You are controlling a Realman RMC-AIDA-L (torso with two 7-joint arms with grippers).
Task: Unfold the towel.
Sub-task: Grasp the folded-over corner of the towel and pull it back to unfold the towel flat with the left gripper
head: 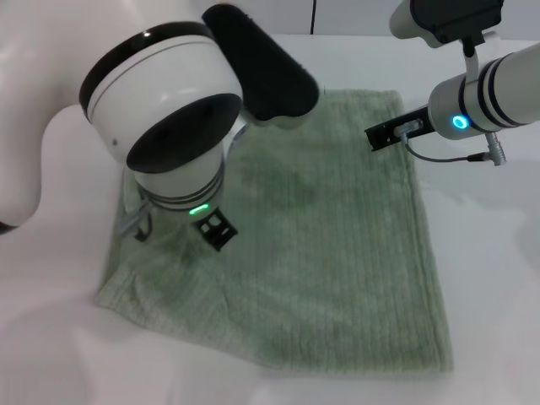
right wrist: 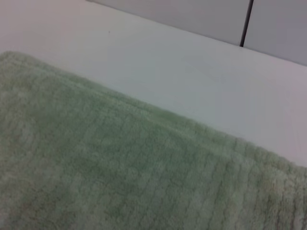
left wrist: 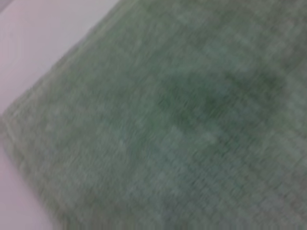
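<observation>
The pale sage-green towel (head: pixel 329 245) lies spread on the white table, mostly flat, with its near left corner rumpled. My left gripper (head: pixel 218 229) hangs low over the towel's left part, under the big white wrist. My right gripper (head: pixel 384 135) is just above the towel's far right edge. The left wrist view is filled with towel cloth (left wrist: pixel 182 124) close up, with one hemmed edge against the table. The right wrist view shows the towel's ribbed surface (right wrist: pixel 110 167) and its edge on the table.
The white table (head: pixel 489 253) surrounds the towel, with bare surface to the right and front. My left arm's black and white housing (head: pixel 169 110) hides the towel's far left part. A wall with a dark seam (right wrist: pixel 245 21) stands behind the table.
</observation>
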